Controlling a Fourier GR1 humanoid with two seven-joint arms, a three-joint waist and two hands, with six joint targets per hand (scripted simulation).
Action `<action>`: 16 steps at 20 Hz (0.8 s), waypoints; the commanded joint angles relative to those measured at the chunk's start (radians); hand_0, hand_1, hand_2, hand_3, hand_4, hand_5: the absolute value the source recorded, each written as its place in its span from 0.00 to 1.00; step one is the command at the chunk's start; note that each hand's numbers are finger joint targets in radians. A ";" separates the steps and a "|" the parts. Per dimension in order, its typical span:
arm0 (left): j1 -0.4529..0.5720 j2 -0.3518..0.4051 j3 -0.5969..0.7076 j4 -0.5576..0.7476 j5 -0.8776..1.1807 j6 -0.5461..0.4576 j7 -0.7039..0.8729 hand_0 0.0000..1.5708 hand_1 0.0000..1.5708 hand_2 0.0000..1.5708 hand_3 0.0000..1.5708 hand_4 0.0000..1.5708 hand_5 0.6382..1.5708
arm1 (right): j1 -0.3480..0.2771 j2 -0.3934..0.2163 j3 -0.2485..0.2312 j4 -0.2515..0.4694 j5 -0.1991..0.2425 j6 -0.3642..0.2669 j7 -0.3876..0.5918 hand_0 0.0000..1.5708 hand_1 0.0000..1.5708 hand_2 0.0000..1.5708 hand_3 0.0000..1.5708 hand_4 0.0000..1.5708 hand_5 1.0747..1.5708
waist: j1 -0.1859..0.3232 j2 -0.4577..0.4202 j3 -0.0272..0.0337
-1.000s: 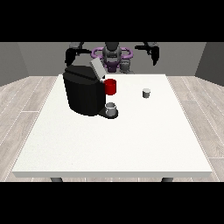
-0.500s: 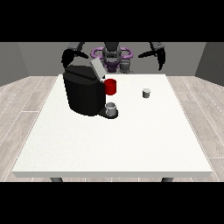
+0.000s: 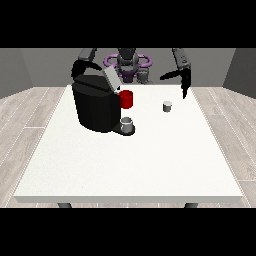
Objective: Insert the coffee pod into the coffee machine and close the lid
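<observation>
A small grey coffee pod (image 3: 167, 106) stands on the white table (image 3: 130, 160) right of centre, near the far side. The black coffee machine (image 3: 95, 105) sits at the far left, its grey lid (image 3: 111, 79) tilted up and a red part (image 3: 126, 99) on its front. A grey cup (image 3: 127, 124) stands on its drip base. The hand at the view's right (image 3: 184, 86) hangs above and right of the pod, fingers pointing down, apart from it. The hand at the view's left (image 3: 78, 68) is raised behind the machine's top, partly hidden.
The robot's torso (image 3: 128, 64) with purple rings stands behind the table's far edge. A wide bare stretch of table lies between the machine and the near edge. Wooden floor surrounds the table.
The arm at the view's right has swung outward and down, bringing its hand lower towards the pod. The hand at the view's left has dropped slightly behind the machine. Pod and machine have not moved.
</observation>
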 commanded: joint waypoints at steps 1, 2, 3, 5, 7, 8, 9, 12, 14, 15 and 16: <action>-0.082 0.047 0.045 0.161 -0.009 -0.021 -0.052 0.00 0.00 0.00 0.00 0.00 1.00 | -0.045 -0.019 -0.001 -0.024 0.002 0.003 0.045 0.00 0.00 0.00 0.00 0.22 1.00 | -0.034 0.056 -0.0004; -0.080 0.009 0.002 0.156 -0.058 0.028 -0.023 0.00 0.00 0.00 0.00 0.00 1.00 | -0.042 0.014 0.080 -0.006 0.045 -0.072 0.034 0.00 0.00 0.00 0.00 0.21 1.00 | -0.010 0.046 -0.0003; -0.100 0.068 0.051 0.219 -0.032 -0.015 -0.021 0.00 0.00 0.00 0.00 0.00 1.00 | -0.013 -0.018 0.029 -0.067 -0.010 0.015 0.083 0.00 0.00 0.00 0.00 0.21 1.00 | -0.049 0.011 -0.0003; -0.123 0.044 0.023 0.250 -0.060 -0.002 -0.030 0.00 0.00 0.00 0.00 0.00 1.00 | -0.070 -0.036 -0.003 -0.021 -0.011 0.008 0.099 0.00 0.00 0.00 0.00 0.23 1.00 | -0.030 0.043 -0.0002; -0.163 0.040 -0.018 0.217 -0.101 0.007 0.006 0.00 0.00 0.00 0.00 0.00 1.00 | -0.115 0.013 0.008 0.066 0.057 -0.090 0.066 0.00 0.00 0.00 0.00 0.25 1.00 | 0.017 0.044 0.0001; -0.147 0.014 -0.040 0.239 -0.129 0.033 -0.013 0.00 0.00 0.00 0.00 0.00 1.00 | -0.139 0.009 0.005 0.051 0.038 -0.078 0.122 0.00 0.00 0.00 0.00 0.24 1.00 | 0.011 0.053 0.0000; -0.181 0.050 -0.005 0.276 -0.121 0.031 0.016 0.00 0.00 0.00 0.00 0.00 1.00 | -0.112 -0.026 0.006 0.049 0.052 -0.054 0.120 0.00 0.00 0.00 0.00 0.25 1.00 | -0.013 0.049 0.0000; -0.133 0.001 -0.082 0.257 -0.193 0.054 -0.020 0.00 0.00 0.07 0.00 0.00 1.00 | -0.105 -0.028 -0.038 0.149 0.030 -0.044 0.033 0.00 0.00 0.00 0.00 0.26 1.00 | 0.027 0.041 0.0003; -0.184 0.045 -0.053 0.354 -0.201 0.029 -0.055 0.00 0.00 0.24 0.00 0.00 1.00 | -0.126 -0.013 0.005 0.088 0.060 -0.073 0.124 0.00 0.00 0.00 0.00 0.27 1.00 | -0.002 0.034 -0.0002; -0.123 0.003 -0.100 0.316 -0.227 0.036 -0.067 0.00 0.00 0.29 0.00 0.00 1.00 | -0.111 -0.036 -0.044 0.127 0.024 -0.054 0.101 0.00 0.00 0.00 0.00 0.27 1.00 | 0.025 -0.002 0.0001; -0.189 0.026 -0.075 0.335 -0.232 0.052 -0.010 0.07 0.07 0.32 0.00 0.00 1.00 | -0.102 -0.016 -0.032 0.169 0.035 -0.054 0.029 0.00 0.00 0.00 0.00 0.27 1.00 | 0.012 0.019 0.0002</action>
